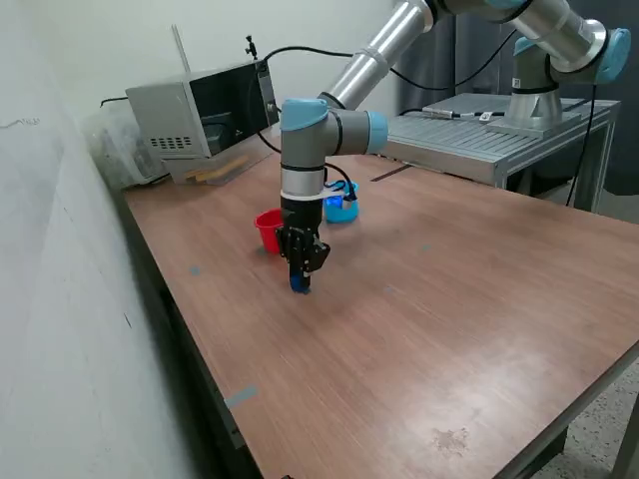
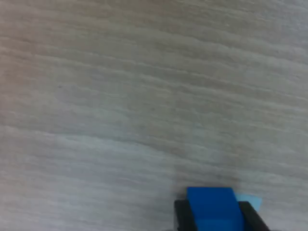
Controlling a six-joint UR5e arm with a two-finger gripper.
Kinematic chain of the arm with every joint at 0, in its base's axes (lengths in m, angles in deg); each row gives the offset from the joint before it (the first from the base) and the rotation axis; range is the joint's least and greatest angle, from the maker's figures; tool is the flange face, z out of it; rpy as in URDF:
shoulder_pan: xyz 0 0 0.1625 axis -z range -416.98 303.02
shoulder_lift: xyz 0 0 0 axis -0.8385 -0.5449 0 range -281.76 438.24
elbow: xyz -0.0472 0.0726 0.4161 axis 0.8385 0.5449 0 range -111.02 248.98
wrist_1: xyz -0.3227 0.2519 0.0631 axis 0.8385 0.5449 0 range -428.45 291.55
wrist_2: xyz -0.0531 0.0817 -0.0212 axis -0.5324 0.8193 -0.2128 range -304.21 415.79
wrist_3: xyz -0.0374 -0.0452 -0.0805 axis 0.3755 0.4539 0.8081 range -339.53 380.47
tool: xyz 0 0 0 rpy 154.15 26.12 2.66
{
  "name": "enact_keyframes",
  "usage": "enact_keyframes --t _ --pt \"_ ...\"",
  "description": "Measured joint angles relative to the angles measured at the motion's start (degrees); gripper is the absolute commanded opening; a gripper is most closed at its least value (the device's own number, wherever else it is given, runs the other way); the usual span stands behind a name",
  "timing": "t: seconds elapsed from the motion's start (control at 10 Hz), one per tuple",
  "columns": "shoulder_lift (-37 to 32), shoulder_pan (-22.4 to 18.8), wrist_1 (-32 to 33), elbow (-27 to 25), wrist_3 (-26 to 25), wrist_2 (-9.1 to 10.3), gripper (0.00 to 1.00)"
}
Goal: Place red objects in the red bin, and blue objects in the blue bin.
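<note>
Claw (image 1: 302, 275) pinching small dark blue cube (image 2: 212, 209) low over brown wooden surface (image 1: 449, 329), wide bare room around; round red plastic cup (image 1: 268, 230) and light blue plastic cup (image 1: 342, 207) behind, contents hidden.

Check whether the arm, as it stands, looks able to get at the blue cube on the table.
Probably yes. The gripper is already low over the table, and the wrist view shows the blue cube between its jaws with nothing else near it. The jaws are closed on it.
</note>
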Motion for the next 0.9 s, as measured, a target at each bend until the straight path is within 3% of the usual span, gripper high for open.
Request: enact_keyframes --t 0.2,0.5,0.9 --pt "-2.64 -0.05 -0.52 -1.22 0.23 -0.20 0.00" --pt "-13.53 0.38 -3.90 -7.15 0.46 -0.47 0.00" --pt "-29.21 7.75 -10.42 -16.83 0.47 -1.85 0.00"
